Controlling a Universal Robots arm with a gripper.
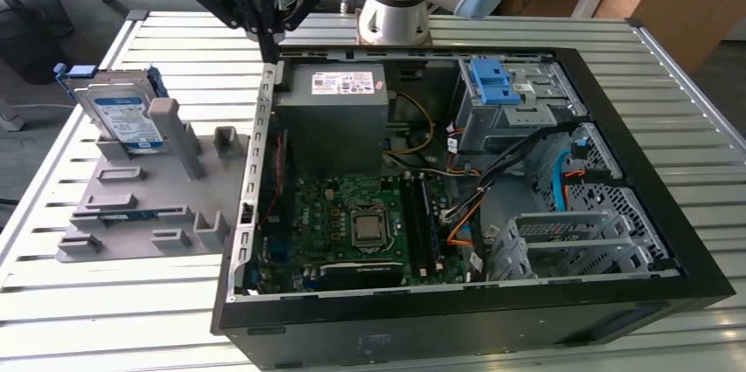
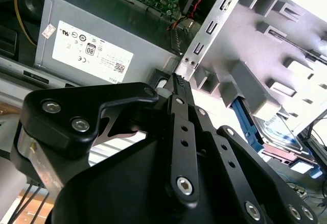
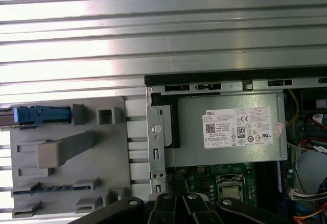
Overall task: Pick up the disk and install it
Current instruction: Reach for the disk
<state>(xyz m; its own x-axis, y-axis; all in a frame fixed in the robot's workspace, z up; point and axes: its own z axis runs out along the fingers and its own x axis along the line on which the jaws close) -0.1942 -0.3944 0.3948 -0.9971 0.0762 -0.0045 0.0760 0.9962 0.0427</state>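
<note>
Currently I read the end effector (image 1: 271,33) as narrow: its fingers are drawn together to a point and nothing is held between them. It hangs raised over the far wall of the computer case (image 1: 652,180), beside the power supply (image 1: 338,114). The second wrist view places the fingertips (image 2: 176,81) just above that wall. I judge the pick-up step as not yet done.

The disk (image 1: 122,119) stands on edge in a slot of the grey holder (image 1: 140,215), at the exterior view's left, well apart from the end effector. Held this way, its upper edge and blue carrier frame (image 1: 79,72) are free for a grasp from above. In the first wrist view the frame (image 3: 41,115) shows at the holder's edge.

Holder and case sit side by side on the slatted metal surface (image 1: 117,320). The case lies open with its side panel off, so the interior is reachable from above. Inside, the grey drive cage (image 1: 507,110) with its blue latch sits toward the exterior view's right, and the motherboard (image 1: 349,223) lies in the middle. Loose cables (image 1: 466,206) run between cage and board and could foul an approach. The case's upright wall stands between the holder and the interior.
</note>
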